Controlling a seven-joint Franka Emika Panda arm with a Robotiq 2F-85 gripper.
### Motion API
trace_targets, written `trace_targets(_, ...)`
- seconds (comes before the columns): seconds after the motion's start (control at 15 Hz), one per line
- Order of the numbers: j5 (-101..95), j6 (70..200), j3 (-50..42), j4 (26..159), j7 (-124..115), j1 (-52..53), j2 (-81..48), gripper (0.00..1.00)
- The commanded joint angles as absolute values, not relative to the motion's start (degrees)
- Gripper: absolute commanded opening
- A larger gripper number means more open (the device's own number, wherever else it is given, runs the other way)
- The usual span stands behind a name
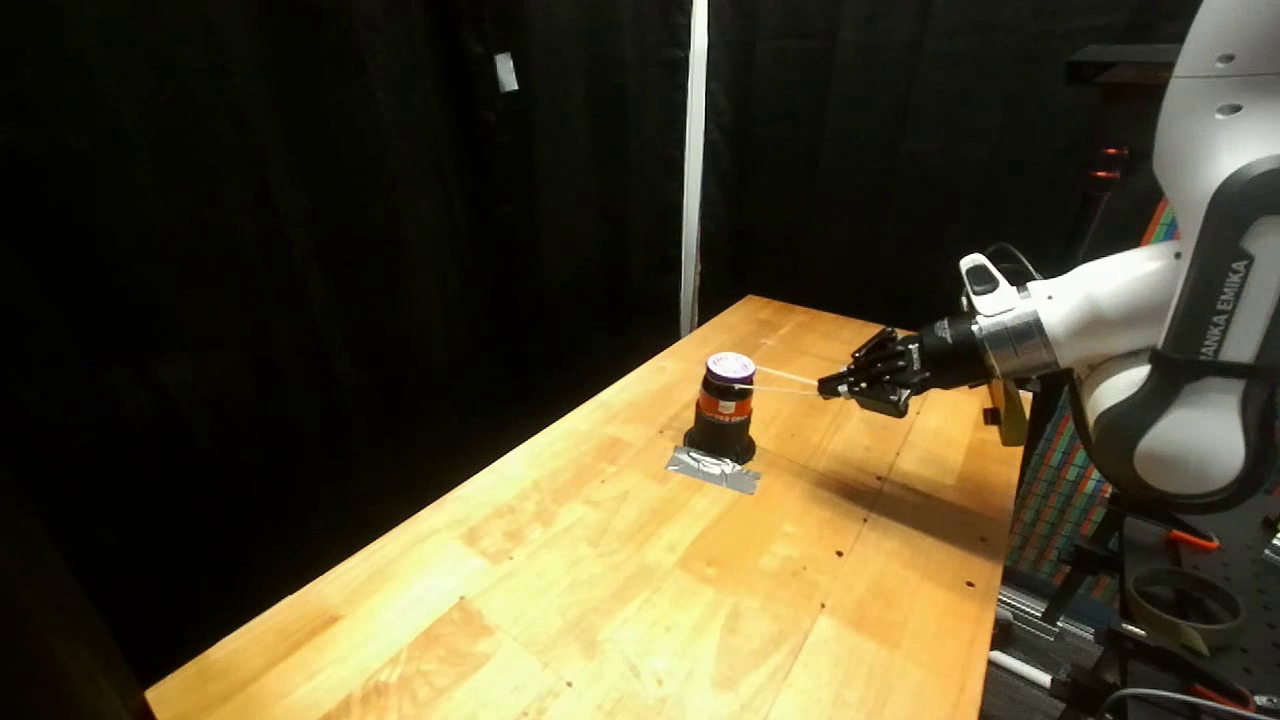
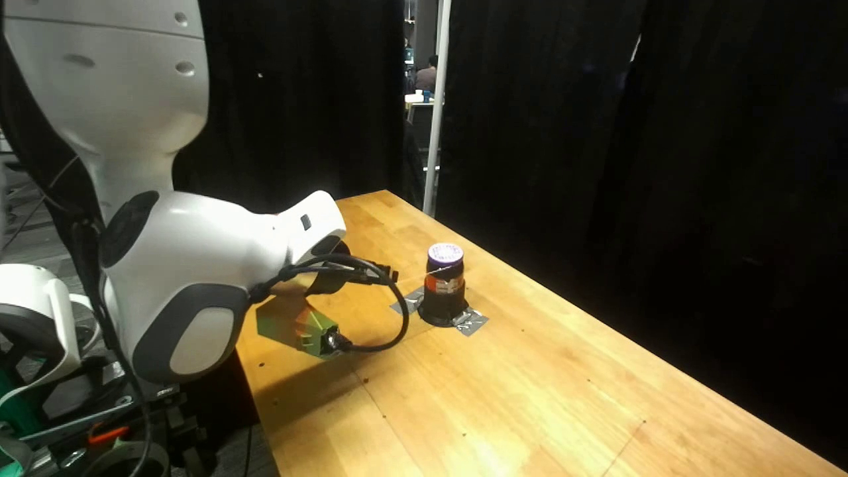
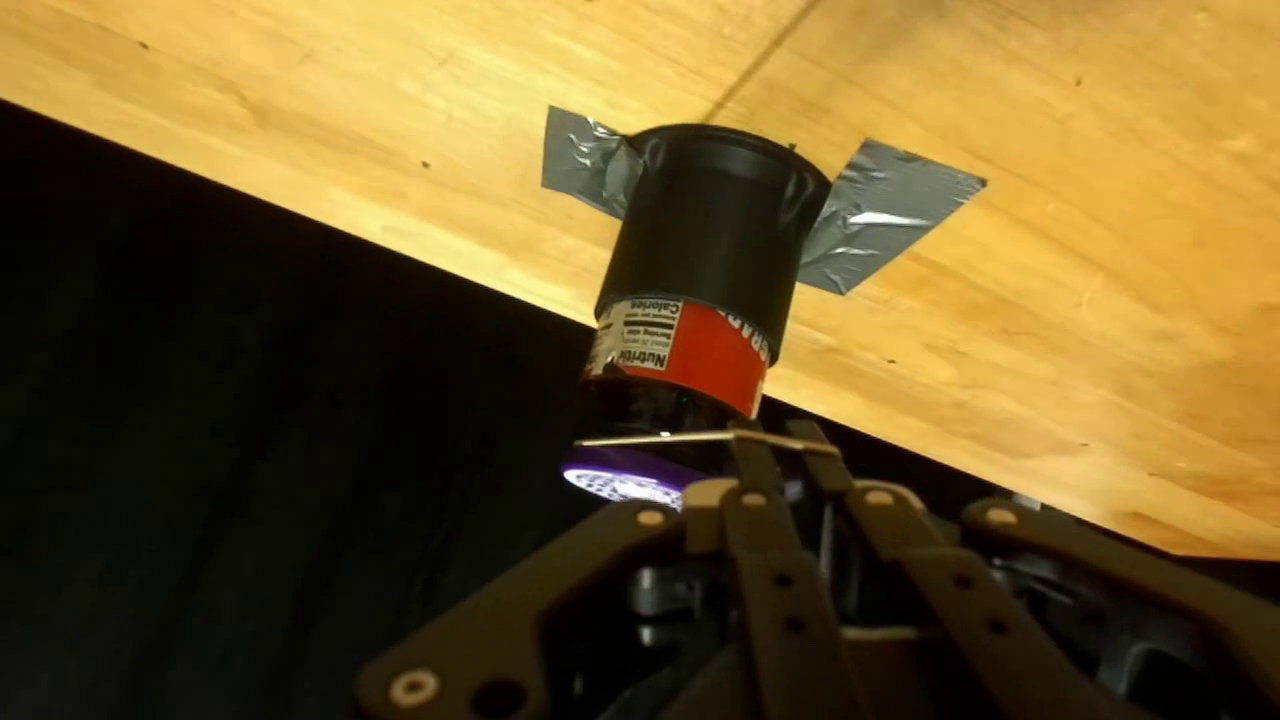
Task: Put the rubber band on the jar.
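The jar (image 1: 725,405) has an orange-red label and a purple-and-white lid. It stands upright in a black holder (image 1: 718,437) taped to the wooden table, and it shows in an exterior view (image 2: 445,285) and the wrist view (image 3: 710,363). The thin pale rubber band (image 1: 787,376) runs stretched from the jar's neck, under the lid, to my fingertips. In the wrist view the band (image 3: 650,439) passes across both fingertips. My gripper (image 1: 829,386) is beside the jar at lid height, apart from it. Its fingers (image 3: 780,440) are slightly apart, with a narrow gap. The band's far side is hidden.
Grey tape strips (image 3: 893,213) fix the holder to the wooden table (image 1: 620,580), near its edge by the black curtain (image 1: 350,250). A pale vertical pole (image 1: 692,170) stands behind the table. A cable and a green camera housing (image 2: 298,324) hang at the wrist.
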State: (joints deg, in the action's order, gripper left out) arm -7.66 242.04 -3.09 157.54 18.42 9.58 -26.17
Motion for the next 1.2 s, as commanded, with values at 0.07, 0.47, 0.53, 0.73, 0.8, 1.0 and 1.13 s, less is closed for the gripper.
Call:
trace_targets(0.07, -6.46, 242.13, -1.42, 152.71, 20.68, 9.85, -24.73, 0.14)
trace_targets(0.47, -3.18, 244.48, -0.81, 151.3, 21.28, 10.31, -23.89, 0.39)
trace_targets(0.53, -2.86, 243.73, -0.94, 152.64, 21.63, 10.4, -23.21, 0.39)
trace_targets(0.73, 2.49, 227.77, -1.26, 158.2, 24.22, 12.19, -11.98, 0.59)
trace_targets(0.8, 6.21, 224.2, -1.36, 159.72, 25.98, 13.35, -10.07, 0.66)
trace_targets(1.0, 21.15, 210.26, -2.67, 157.38, 34.4, 18.21, -5.67, 0.88)
trace_targets(1.13, 31.12, 201.03, -6.38, 157.66, 43.47, 22.31, 1.3, 1.0)
